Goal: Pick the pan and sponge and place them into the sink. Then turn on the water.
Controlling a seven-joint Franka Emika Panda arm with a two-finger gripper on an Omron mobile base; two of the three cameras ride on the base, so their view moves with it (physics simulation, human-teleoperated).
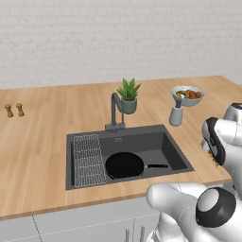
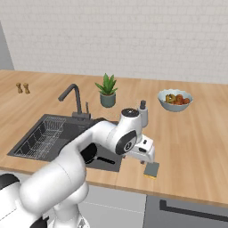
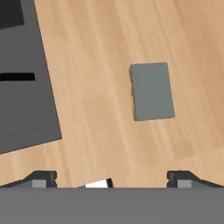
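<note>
Hand view is looking straight down at the sponge [image 3: 151, 91], grey scouring side up, lying flat on the wooden counter [image 3: 100, 109] just right of the sink [image 3: 26, 109]. Gripper [image 3: 111, 178] is hanging above it with its jaws spread wide, not holding anything. Over in the left base view the pan [image 1: 125, 165] is already sitting inside the basin, next to the wire rack [image 1: 88, 159], handle pointing right. Faucet [image 1: 115, 112] is standing behind the basin.
</note>
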